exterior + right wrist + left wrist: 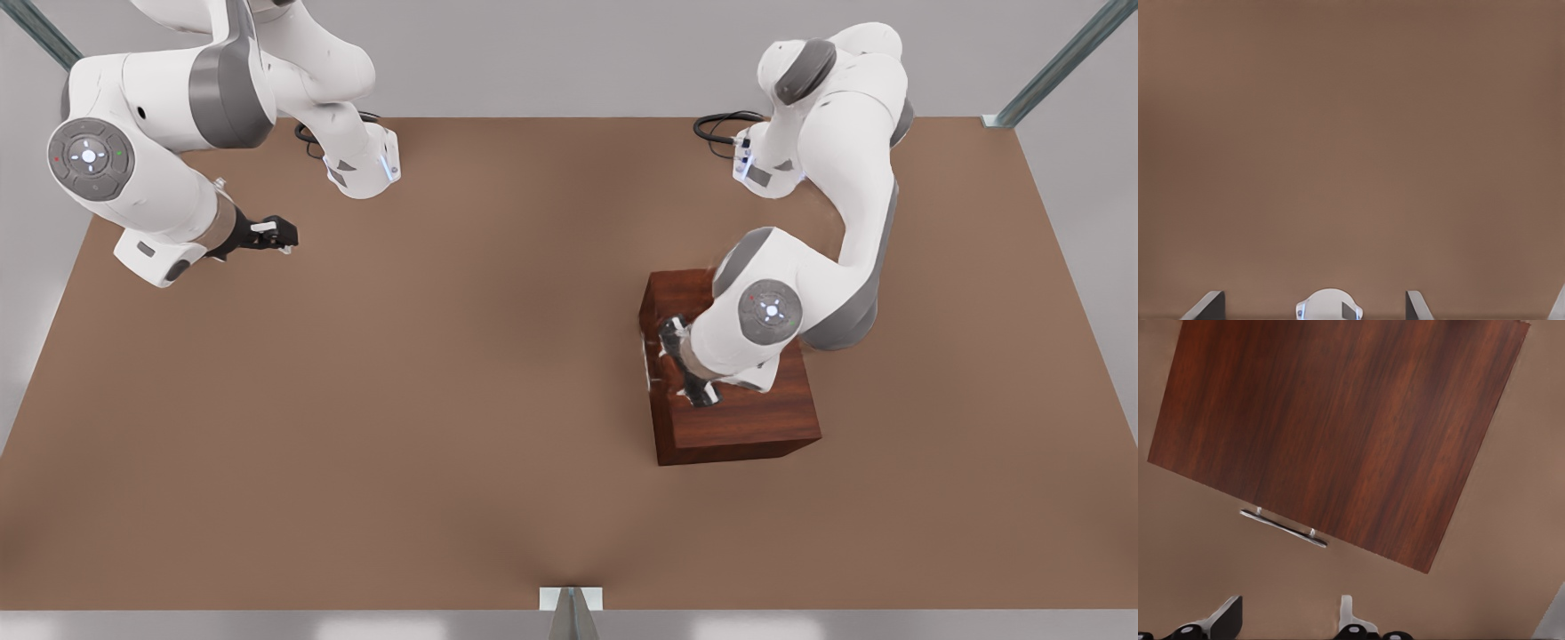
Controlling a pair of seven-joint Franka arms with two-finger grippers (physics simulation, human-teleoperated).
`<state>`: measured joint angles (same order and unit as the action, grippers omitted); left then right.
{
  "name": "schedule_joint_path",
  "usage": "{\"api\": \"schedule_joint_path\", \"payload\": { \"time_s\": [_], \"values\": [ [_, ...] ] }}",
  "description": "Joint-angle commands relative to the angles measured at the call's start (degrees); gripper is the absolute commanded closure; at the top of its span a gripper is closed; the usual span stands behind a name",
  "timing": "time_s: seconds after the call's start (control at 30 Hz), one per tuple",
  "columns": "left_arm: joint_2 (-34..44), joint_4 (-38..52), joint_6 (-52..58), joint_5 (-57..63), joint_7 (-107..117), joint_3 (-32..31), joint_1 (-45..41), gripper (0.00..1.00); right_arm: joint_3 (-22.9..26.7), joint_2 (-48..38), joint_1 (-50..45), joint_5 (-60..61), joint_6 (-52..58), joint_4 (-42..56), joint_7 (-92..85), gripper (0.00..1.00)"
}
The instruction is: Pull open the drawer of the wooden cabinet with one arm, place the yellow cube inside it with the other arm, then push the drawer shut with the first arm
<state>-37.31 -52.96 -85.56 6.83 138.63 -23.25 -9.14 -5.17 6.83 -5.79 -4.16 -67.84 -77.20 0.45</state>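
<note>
Your left gripper [683,364] hovers above wooden cabinet [747,418] near handle [1283,528], fingers apart, empty. Right gripper [277,235] waits over bare table [427,382], fingers spread, empty.

handle [1283,528]: bare table [444,400] in front | left gripper [1288,620] apparently unobstructed above

You've got a plain brown counter [462,373] across most of the frame. Grey metal frame posts sit at upper left [40,31], upper right [1058,62] & bottom centre [571,613]. Black cables [718,124] coil at the counter's far edge, upper right.
</note>
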Motion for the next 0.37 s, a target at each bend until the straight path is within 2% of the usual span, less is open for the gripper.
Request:
{"api": "schedule_joint_path", "payload": {
  "time_s": [0.0,0.03,0.07,0.17,0.33],
  "values": [
    [12.9,-10.7,22.2,7.3,-141.5,3.4,4.7,0.0,0.0,-0.1,0.0,-0.1,0.1,0.0,1.0,0.0],
    [22.9,-24.2,13.0,0.7,-160.1,10.2,5.3,0.0,0.0,-0.1,-0.1,-0.1,0.1,0.0,1.3,0.0],
    [28.1,-31.2,8.7,-1.7,-159.0,11.5,4.3,0.0,0.0,-0.2,0.0,-0.4,0.1,-0.1,2.1,0.0],
    [26.2,-24.8,11.8,-1.8,-154.7,11.3,4.8,0.0,-0.7,-0.5,0.2,-2.3,0.1,-0.2,4.6,0.0],
    [26.0,-24.9,12.9,-2.2,-152.6,11.4,5.4,0.0,-0.7,-0.6,0.1,-1.7,0.2,-0.4,4.3,0.0]
  ]
}}
